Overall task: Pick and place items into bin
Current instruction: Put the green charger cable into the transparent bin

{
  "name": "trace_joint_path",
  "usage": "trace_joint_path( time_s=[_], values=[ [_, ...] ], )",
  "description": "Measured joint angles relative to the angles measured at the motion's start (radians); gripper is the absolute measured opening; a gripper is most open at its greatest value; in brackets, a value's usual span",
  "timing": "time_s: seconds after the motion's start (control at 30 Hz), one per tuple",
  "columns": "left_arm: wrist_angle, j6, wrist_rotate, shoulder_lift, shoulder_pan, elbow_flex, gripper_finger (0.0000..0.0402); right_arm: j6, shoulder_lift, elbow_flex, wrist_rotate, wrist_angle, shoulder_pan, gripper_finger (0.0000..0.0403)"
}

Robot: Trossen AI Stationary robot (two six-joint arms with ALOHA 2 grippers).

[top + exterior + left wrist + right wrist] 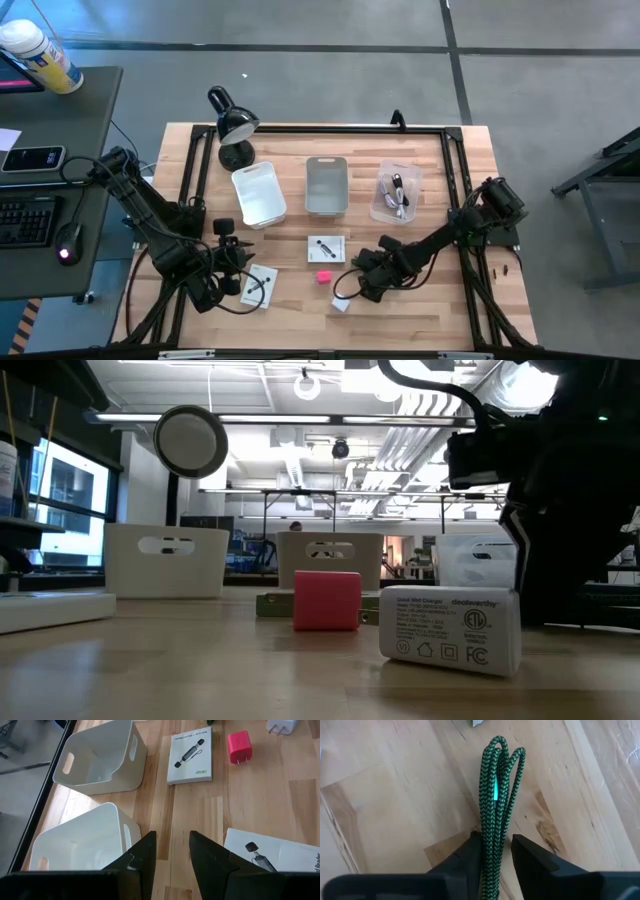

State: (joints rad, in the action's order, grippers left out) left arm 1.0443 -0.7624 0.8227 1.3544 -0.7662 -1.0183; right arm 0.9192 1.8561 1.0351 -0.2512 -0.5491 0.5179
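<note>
right end effector (496, 857): low over the table (470, 300) at its front centre-right, fingers closed in on a folded green and black cord (497, 795), which runs up between them; the cord's looped end lies on the wood just past the fingertips
left end effector (172, 855): near the front left of the table, fingers parted with only bare wood showing between them, holding nothing
white cube (341, 303): on the table just beside the right end effector, toward the front edge
pink cube (323, 276): on the table between the two end effectors
flat packets: one (326, 249) behind the pink cube, one (260, 286) just beside the left end effector
bins: white bin (259, 194), grey bin (326, 185) and clear bin (396, 192) in a row toward the back; the clear one holds cords
</note>
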Motion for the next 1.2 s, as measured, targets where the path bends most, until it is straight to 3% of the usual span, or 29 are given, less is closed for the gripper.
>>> trace_joint_path(
  time_s=[0.4, 0.73, 1.03, 1.2],
  values=[
    [0.0, 0.0, -0.001, 0.0, 0.0, 0.0, 0.0104, -0.003, 0.002, -0.002, 0.004, -0.001, 0.0, 0.0019],
    [0.0, -0.001, 0.0, 0.0, 0.0, 0.0, 0.0104, 0.0, 0.002, -0.002, 0.0, -0.003, 0.0, 0.0044],
    [0.0, -0.001, 0.0, 0.0, 0.0, 0.0, 0.0104, -0.002, 0.003, -0.003, 0.019, -0.003, 0.0, 0.0015],
    [-0.001, -0.001, 0.0, 0.0, 0.0, 0.0, 0.0104, 0.01, -0.009, -0.003, 0.036, -0.004, -0.001, 0.0029]
  ],
)
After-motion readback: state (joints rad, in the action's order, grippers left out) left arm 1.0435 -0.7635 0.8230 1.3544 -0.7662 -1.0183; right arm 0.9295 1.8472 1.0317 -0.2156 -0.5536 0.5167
